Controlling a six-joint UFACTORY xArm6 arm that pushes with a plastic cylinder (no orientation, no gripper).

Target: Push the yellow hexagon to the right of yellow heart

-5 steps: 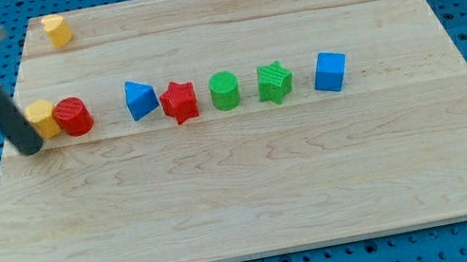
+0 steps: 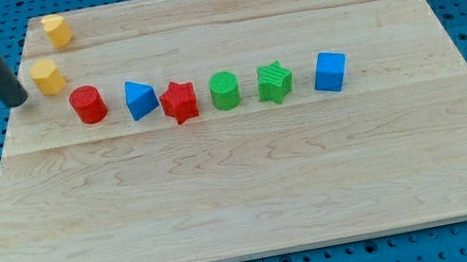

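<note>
Wooden surface [image 2: 254, 195] carrying eight small blocks. My rod ends in my tip [image 2: 18, 100], an end effector with nothing to open and holding nothing, just left of the yellow hexagon [image 2: 47, 76]. The yellow heart [image 2: 56, 30] lies above it, apart. The red cylinder [image 2: 88, 104] sits lower right of the hexagon.

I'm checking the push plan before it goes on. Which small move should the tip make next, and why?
Probably a short push toward the view's upper right. My tip sits just left of the yellow hexagon, which lies below the yellow heart, not yet to its right.
</note>
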